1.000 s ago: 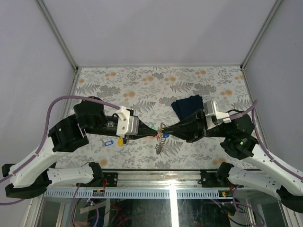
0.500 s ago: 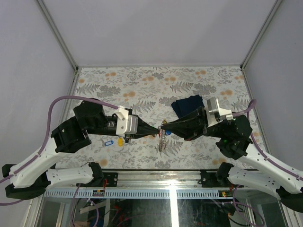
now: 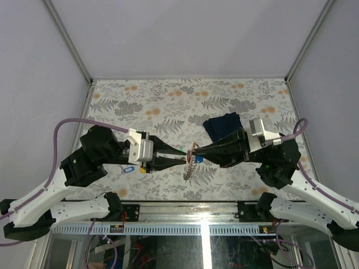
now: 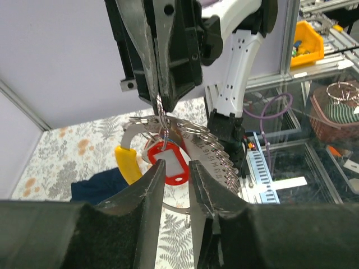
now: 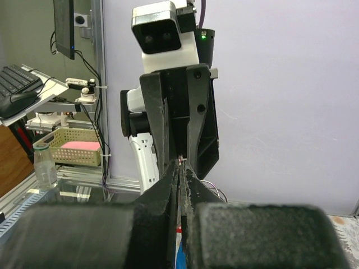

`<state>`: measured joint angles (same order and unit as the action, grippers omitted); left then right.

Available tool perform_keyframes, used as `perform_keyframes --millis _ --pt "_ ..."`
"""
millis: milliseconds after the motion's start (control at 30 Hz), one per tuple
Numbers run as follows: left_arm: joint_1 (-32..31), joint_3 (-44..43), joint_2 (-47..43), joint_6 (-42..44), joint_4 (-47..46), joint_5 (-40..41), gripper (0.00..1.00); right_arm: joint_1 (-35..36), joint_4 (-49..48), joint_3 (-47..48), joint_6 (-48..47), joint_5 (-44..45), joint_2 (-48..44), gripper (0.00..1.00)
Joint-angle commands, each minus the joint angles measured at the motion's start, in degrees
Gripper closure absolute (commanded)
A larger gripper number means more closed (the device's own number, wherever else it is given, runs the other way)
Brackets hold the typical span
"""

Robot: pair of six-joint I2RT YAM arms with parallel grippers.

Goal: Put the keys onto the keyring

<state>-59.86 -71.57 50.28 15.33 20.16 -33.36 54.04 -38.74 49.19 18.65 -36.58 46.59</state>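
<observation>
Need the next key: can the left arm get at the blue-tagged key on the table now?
Probably yes. The blue-tagged key lies bare on the table, and the left gripper stands open, seemingly empty. It must first back away from the keyring that the right gripper holds.

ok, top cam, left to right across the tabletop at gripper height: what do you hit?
blue-tagged key → left gripper → keyring, pinched by the right gripper → navy cloth
</observation>
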Motion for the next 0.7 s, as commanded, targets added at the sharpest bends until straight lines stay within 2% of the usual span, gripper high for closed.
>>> perform_keyframes --millis 0,233,333,667 --pt "-0.2 2.6 -3.0 -3.5 -12.7 -0.4 0.75 -0.1 -4.3 2.4 -0.5 -2.8 -0.9 1.0" --pt "-0.3 5.0 -3.5 -6.2 -19.0 -2.5 0.74 -0.1 -4.6 2.7 -0.4 -4.2 -0.4 1.0" --pt "-0.2 5.0 -2.5 -7.1 -19.8 -3.7 0.69 -0.1 -4.9 2.9 -0.3 -4.3 -0.3 1.0" --pt "-0.2 7.0 -1.3 -8.8 -22.0 -4.3 0.71 -0.1 -5.1 2.8 -0.2 -4.6 -0.6 1.0"
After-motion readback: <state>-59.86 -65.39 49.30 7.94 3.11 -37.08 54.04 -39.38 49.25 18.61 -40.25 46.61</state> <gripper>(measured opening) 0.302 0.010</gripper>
